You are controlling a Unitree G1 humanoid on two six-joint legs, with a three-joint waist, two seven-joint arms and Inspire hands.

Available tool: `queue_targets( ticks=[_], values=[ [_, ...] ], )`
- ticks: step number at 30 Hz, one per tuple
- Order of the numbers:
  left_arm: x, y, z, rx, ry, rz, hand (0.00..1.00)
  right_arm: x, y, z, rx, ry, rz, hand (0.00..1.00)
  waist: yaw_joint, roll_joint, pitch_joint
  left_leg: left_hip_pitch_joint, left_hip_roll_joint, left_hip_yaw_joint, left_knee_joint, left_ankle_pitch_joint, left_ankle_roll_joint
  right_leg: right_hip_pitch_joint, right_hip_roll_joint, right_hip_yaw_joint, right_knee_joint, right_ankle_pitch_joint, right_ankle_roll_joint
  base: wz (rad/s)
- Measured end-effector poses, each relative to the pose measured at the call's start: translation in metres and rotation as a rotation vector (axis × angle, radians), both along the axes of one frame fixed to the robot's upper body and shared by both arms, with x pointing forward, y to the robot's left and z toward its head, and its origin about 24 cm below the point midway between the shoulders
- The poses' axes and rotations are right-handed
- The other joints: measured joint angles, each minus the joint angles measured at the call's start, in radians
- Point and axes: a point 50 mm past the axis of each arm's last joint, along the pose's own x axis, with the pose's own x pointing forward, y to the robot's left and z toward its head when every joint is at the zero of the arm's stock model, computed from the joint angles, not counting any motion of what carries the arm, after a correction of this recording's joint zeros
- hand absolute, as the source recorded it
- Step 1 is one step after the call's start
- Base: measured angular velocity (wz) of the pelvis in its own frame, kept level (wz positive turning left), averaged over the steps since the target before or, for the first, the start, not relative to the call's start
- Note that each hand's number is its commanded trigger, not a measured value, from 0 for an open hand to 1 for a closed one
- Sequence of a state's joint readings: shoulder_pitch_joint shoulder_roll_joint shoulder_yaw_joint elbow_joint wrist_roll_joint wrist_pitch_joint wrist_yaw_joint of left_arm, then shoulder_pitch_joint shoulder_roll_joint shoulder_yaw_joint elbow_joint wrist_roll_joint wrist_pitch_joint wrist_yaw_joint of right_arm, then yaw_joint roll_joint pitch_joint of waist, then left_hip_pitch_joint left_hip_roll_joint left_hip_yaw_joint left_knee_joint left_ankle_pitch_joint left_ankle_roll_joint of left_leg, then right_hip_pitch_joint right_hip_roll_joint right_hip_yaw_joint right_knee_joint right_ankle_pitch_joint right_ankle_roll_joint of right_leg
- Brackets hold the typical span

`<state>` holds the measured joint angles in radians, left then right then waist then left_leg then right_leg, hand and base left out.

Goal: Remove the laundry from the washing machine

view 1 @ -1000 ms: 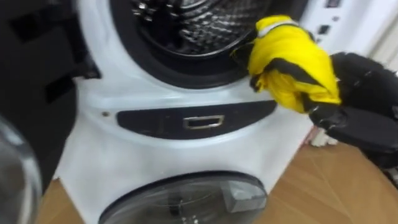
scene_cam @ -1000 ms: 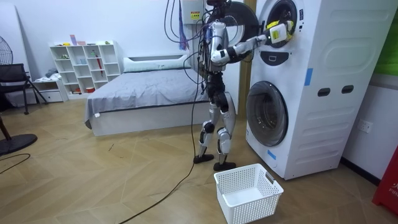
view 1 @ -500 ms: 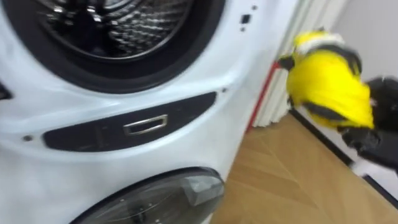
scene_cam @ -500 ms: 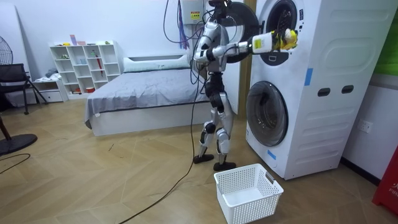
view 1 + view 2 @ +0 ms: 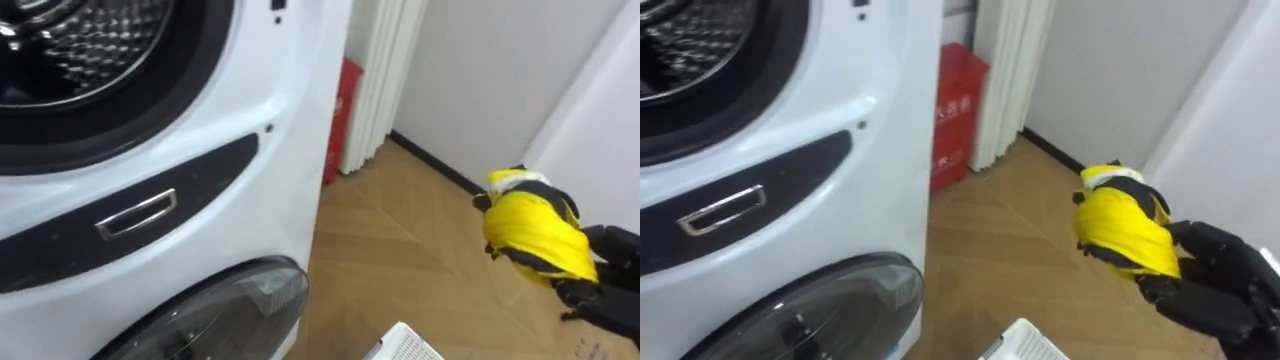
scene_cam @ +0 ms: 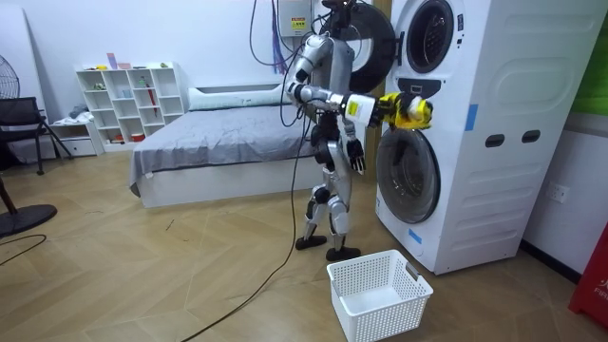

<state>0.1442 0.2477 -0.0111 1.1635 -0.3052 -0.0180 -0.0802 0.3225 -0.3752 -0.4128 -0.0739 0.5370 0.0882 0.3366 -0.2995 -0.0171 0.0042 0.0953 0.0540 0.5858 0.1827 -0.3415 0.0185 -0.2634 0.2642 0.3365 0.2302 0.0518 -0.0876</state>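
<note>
Beside washing machine (image 5: 200, 200), right hand (image 5: 615, 300) clutches yellow garment (image 5: 535, 235), slanting down-right.

— Where does the washing machine (image 6: 456, 142) stand?
— At the room view's right, its drum (image 5: 60, 50) above the lower door (image 5: 200, 320).
— The floor?
— A laundry basket (image 6: 389, 318) sits on it, near the machine's front corner, with the robot standing just behind it.
— The garment (image 5: 1120, 232)?
— In the right hand (image 5: 1210, 285), outside the drum, before the machine's front and above the floor.
— Behind the robot?
— A bed (image 6: 218, 142), with a shelf unit (image 6: 128, 100) at its left against the wall.
</note>
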Motion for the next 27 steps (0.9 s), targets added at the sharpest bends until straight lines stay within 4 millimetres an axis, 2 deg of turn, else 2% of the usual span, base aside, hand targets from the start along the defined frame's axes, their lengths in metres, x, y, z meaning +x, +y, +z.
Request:
queue_targets(
  ticks=[1,2,4,5,8,11,13,15,20,21,26,27],
  values=[
    [0.006,-0.003,0.000,-0.008,-0.008,-0.016,0.00,0.001,-0.002,-0.002,0.004,0.005,-0.020,1.00,0.000,0.007,0.0030,-0.008,-0.001,0.005,0.004,-0.001,0.002,-0.007,0.000,0.006,0.000,0.003,0.003,-0.12],
    [0.008,-0.004,0.000,-0.012,-0.010,-0.025,0.00,0.001,-0.003,-0.003,0.005,0.008,-0.029,1.00,0.000,0.011,0.0013,-0.014,-0.001,0.007,0.005,-0.002,0.003,-0.014,0.000,0.008,0.000,0.004,0.004,-0.12],
    [0.014,-0.006,0.000,-0.018,-0.019,-0.045,0.00,0.002,-0.004,-0.004,0.006,0.012,-0.051,1.00,0.000,0.023,0.0040,-0.022,-0.003,0.012,0.005,-0.002,0.004,-0.022,0.000,0.012,0.000,0.006,0.005,-0.08],
    [0.015,-0.007,0.000,-0.020,-0.020,-0.055,0.00,0.003,-0.004,-0.007,0.011,0.019,-0.063,1.00,0.000,0.031,0.0025,-0.031,-0.003,0.012,0.006,-0.002,0.004,-0.032,0.000,0.012,0.002,0.006,0.005,-0.06],
    [0.023,-0.013,-0.001,-0.029,-0.022,-0.100,0.00,0.015,0.003,-0.020,0.002,0.061,-0.076,1.00,-0.007,0.045,0.0045,-0.058,-0.008,0.015,0.015,-0.003,0.007,-0.059,-0.002,0.015,0.011,0.008,0.008,-0.04],
    [0.029,-0.022,-0.002,-0.047,-0.031,-0.138,0.00,0.019,0.011,-0.035,-0.011,0.127,-0.073,1.00,-0.005,0.070,0.0034,-0.073,-0.008,0.015,0.018,-0.003,0.008,-0.074,-0.003,0.016,0.013,0.009,0.009,0.00],
    [0.032,-0.026,-0.002,-0.055,-0.044,-0.156,0.00,0.027,0.016,-0.042,-0.023,0.150,-0.084,1.00,0.003,0.094,-0.0003,-0.102,-0.015,0.012,0.017,0.001,0.013,-0.108,-0.008,0.014,0.024,0.009,0.010,0.02],
    [0.035,-0.029,-0.002,-0.063,-0.053,-0.168,0.00,0.033,0.017,-0.050,-0.015,0.165,-0.114,1.00,0.004,0.107,0.0000,-0.121,-0.019,0.009,0.018,0.005,0.018,-0.126,-0.014,0.012,0.026,0.010,0.011,0.07],
    [0.035,-0.033,-0.003,-0.073,-0.050,-0.181,0.00,0.040,0.035,-0.082,0.010,0.267,-0.154,1.00,0.013,0.109,-0.0007,-0.149,-0.030,-0.017,0.019,0.018,0.020,-0.149,-0.023,0.009,0.031,0.010,0.011,0.14],
    [0.037,-0.033,-0.002,-0.076,-0.057,-0.181,0.00,0.041,0.040,-0.087,0.024,0.280,-0.160,1.00,0.020,0.111,-0.0012,-0.162,-0.030,-0.019,0.022,0.020,0.022,-0.162,-0.030,-0.004,0.031,0.012,0.011,0.11],
    [0.046,-0.044,-0.003,-0.102,-0.092,-0.185,0.00,0.046,0.044,-0.097,-0.011,0.318,-0.199,1.00,0.043,0.143,0.0006,-0.186,-0.037,-0.057,0.022,0.031,0.031,-0.178,-0.055,-0.046,0.030,0.014,0.011,0.24],
    [0.048,-0.046,-0.003,-0.107,-0.099,-0.180,0.00,0.046,0.043,-0.097,-0.016,0.313,-0.212,1.00,0.058,0.148,0.0001,-0.192,-0.039,-0.064,0.022,0.033,0.032,-0.183,-0.058,-0.054,0.030,0.014,0.011,0.17]
  ],
)
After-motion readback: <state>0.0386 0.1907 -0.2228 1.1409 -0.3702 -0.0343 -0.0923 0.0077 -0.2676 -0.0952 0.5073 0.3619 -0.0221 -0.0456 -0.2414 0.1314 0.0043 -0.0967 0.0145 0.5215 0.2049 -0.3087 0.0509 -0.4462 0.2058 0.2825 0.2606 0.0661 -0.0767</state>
